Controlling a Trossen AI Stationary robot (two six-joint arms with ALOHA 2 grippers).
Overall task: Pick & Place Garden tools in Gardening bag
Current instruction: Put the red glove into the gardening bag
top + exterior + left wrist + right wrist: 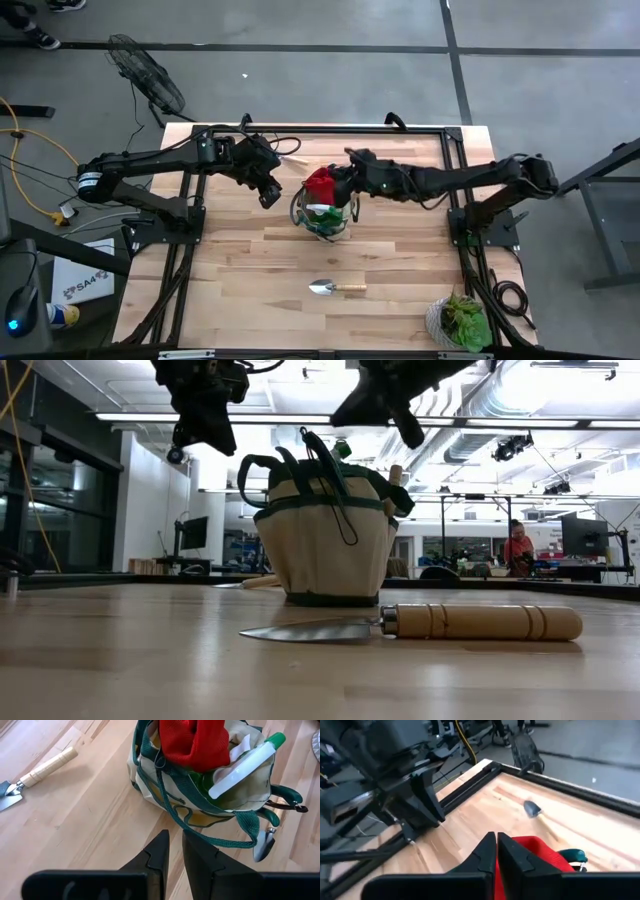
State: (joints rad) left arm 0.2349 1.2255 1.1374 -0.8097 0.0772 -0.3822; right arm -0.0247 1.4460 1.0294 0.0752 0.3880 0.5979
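A pale wooden desk is carrying everything, with black frame rails running along its left, right and far edges. The gardening bag is sitting upright near the middle, stuffed with a red piece and other tools. A trowel with a wooden handle is lying flat on the boards nearer the front, well apart from the bag, its blade pointing left. A potted plant is standing at the near right corner. Another wooden-handled tool is lying toward the far edge, partly hidden.

Trowel blade cut off by the edge; bag bottom hidden
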